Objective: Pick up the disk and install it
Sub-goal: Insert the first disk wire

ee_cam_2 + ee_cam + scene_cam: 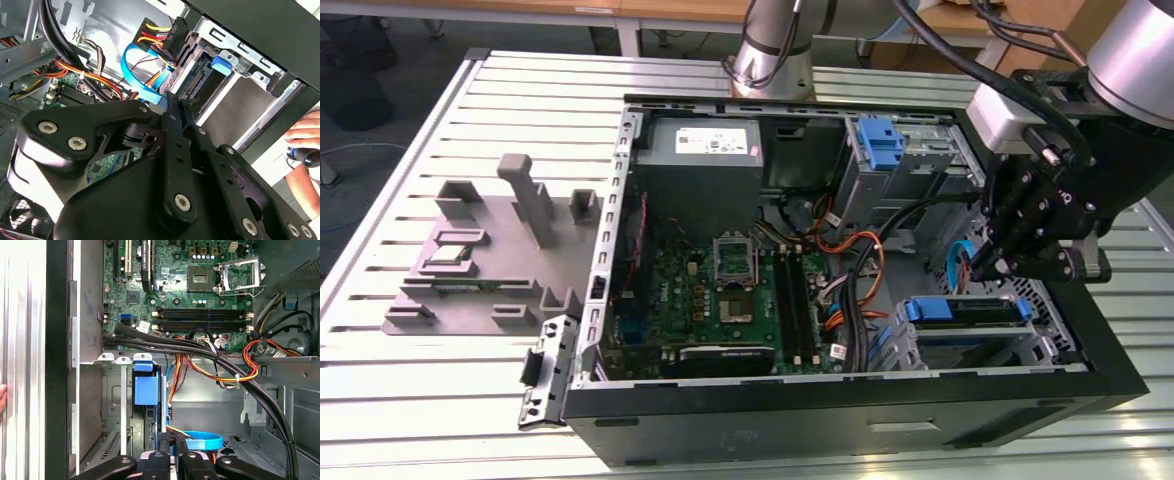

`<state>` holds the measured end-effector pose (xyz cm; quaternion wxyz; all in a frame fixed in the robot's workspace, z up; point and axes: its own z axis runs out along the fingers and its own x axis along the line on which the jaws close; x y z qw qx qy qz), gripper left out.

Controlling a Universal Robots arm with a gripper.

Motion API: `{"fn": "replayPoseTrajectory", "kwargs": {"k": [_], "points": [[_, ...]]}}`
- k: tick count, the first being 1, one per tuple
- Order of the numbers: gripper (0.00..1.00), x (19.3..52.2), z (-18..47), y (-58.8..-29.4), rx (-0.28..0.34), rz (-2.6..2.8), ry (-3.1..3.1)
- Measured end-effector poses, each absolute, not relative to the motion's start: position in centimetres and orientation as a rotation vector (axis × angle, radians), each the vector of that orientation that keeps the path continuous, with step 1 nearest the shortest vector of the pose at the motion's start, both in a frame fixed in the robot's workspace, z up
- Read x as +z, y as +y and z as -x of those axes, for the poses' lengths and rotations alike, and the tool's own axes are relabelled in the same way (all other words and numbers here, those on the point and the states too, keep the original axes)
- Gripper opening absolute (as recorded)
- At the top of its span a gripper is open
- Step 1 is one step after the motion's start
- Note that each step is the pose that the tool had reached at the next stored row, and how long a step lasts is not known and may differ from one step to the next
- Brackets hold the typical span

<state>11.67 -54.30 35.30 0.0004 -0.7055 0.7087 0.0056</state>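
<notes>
1. While the gripper (987, 268) hangs over the open computer case (854, 410) at the right of the exterior view, the disk (965, 311) sits in the drive cage at the lower right of the case, its blue carrier bracket facing up, just below and slightly left of the fingertips.
2. Seen in the exterior view, the disk's long axis runs roughly left to right across the frame, along the cage wall; the gripper stands above that end of the case, near the disk but apart from it as far as I can judge.
3. In the second wrist view, the two fingers (175, 145) lie close together, nearly touching, with nothing visible between them; I judge them closed and empty.
4. Beyond the fingertips in the second wrist view, the blue data cable (142, 75) loops across the upper middle of the frame, toward the bay.
5. At the right edge of the second wrist view, a person's hand (305, 135) rests outside the case.
6. In the first wrist view, the disk's blue bracket tab (146, 385) stands in the lower middle of the frame, above the finger bases.
</notes>
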Motion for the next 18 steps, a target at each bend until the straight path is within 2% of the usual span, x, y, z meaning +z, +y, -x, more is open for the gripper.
{"fn": "replayPoseTrajectory", "kwargs": {"k": [9, 18], "points": [[0.16, 35.29, -11.66, -54.55, 0.016, 2.216, 2.226], [0.16, 35.06, -11.10, -55.18, -0.013, 2.205, 2.211]]}}
